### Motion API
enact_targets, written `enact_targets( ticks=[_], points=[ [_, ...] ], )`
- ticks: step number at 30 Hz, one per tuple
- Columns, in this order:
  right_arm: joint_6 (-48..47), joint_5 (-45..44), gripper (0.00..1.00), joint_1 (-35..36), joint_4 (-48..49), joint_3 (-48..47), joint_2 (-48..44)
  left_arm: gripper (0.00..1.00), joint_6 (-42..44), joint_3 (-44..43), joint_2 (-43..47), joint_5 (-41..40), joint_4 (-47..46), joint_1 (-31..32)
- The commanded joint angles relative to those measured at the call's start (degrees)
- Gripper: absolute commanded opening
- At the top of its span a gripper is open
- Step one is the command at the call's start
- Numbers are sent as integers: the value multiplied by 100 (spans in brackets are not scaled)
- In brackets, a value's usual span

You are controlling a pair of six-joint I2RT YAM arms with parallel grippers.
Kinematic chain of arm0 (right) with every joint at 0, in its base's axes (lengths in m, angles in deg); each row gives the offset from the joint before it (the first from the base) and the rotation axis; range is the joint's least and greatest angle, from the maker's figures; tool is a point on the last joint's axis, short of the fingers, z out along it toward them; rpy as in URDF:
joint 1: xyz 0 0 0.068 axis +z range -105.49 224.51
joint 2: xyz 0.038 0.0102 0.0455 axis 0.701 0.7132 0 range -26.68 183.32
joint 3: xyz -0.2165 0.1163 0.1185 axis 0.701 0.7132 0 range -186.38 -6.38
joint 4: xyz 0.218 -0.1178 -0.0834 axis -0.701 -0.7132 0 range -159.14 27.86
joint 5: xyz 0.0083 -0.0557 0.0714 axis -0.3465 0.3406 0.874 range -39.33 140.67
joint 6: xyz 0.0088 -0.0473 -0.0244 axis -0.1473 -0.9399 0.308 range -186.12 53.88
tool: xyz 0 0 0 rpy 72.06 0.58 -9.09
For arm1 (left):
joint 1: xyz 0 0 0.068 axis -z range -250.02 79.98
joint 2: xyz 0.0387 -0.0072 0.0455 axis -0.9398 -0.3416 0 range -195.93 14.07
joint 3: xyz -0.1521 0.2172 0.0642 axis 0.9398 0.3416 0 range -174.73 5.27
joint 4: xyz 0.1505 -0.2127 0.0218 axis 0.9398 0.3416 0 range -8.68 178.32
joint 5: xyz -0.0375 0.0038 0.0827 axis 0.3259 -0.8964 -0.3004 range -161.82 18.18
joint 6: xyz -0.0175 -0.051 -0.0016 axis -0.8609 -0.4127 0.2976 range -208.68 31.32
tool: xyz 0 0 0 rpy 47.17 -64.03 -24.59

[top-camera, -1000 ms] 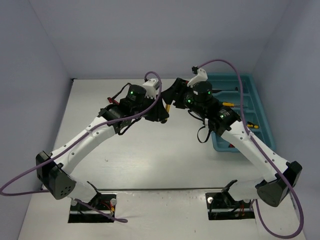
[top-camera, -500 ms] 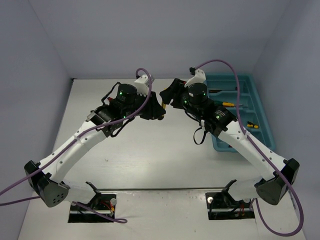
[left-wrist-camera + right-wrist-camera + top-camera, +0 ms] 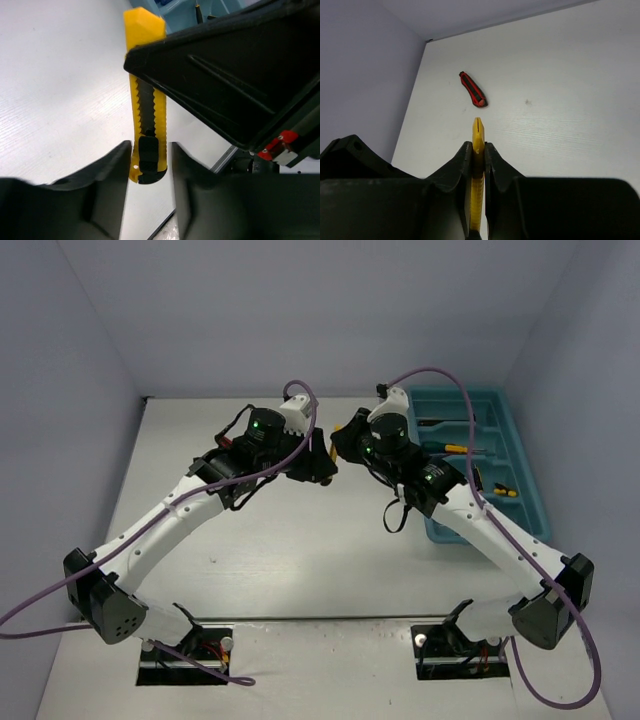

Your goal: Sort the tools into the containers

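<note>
A yellow utility knife [image 3: 478,131] is held in the air over the table, and my right gripper [image 3: 478,146] is shut on its blade end. In the left wrist view the knife's butt end [image 3: 148,167] hangs between the parted jaws of my left gripper [image 3: 150,146], which is open, with a gap on the right side. Seen from above, both grippers meet at the knife [image 3: 333,453] in the middle of the table. A red utility knife [image 3: 472,89] lies on the table beyond it. The teal tray [image 3: 524,455] stands at the far right and holds a yellow-handled screwdriver [image 3: 452,448] and other tools.
The right arm's housing [image 3: 235,75] fills the upper right of the left wrist view, close to the left fingers. Purple cables [image 3: 440,375] loop above both arms. The back wall runs along the table's far edge [image 3: 220,398].
My right gripper has shut on the yellow knife. My left gripper, shut on it before, has opened. Both wrists shifted slightly while staying together at mid-table.
</note>
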Motion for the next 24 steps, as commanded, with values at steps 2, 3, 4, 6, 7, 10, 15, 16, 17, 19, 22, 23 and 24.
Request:
enact_targets(
  ticks=[2,3,4,6,7,10,15,16,17,19,22,23,24],
  points=[
    [335,-1120,0,-162,228,685,-785,53,95,-373,6,-333,6,10],
    [422,-1411,0,-269,141,889,-994,56,112,-344,18,-537,165,4],
    [551,-1671,0,-484,-123,1099,-1229,57,112,-295,43,-772,344,-14],
    [759,-1914,0,-973,-523,1414,-1763,58,109,-132,111,-1087,546,-53],
    [859,-1988,0,-1278,-723,1567,-1958,58,103,-11,163,-1224,620,-90],
    [852,-2119,0,-2207,-1168,2059,-2527,59,-23,558,375,-1532,716,-270],
    [790,-1947,0,-3662,-1659,2628,-2863,61,-130,1092,589,-1691,1044,-796],
    [752,-1842,0,-3960,-1685,2720,-2849,61,-108,1183,624,-1779,1169,-892],
    [739,-1689,0,-4239,-1685,2868,-2778,62,-84,1272,665,-1920,1253,-981],
    [778,-1429,0,-4639,-1676,2993,-2607,62,-73,1394,738,-2068,1359,-1125],
    [982,-1128,3,-5022,-1525,3209,-2168,64,-103,1512,817,-2142,1438,-1398],
    [1062,-1062,5,-5106,-1402,3297,-2035,64,-112,1526,800,-2147,1451,-1509],
    [1110,-1012,8,-5141,-1287,3359,-1947,64,-114,1520,776,-2164,1463,-1579]
  ],
)
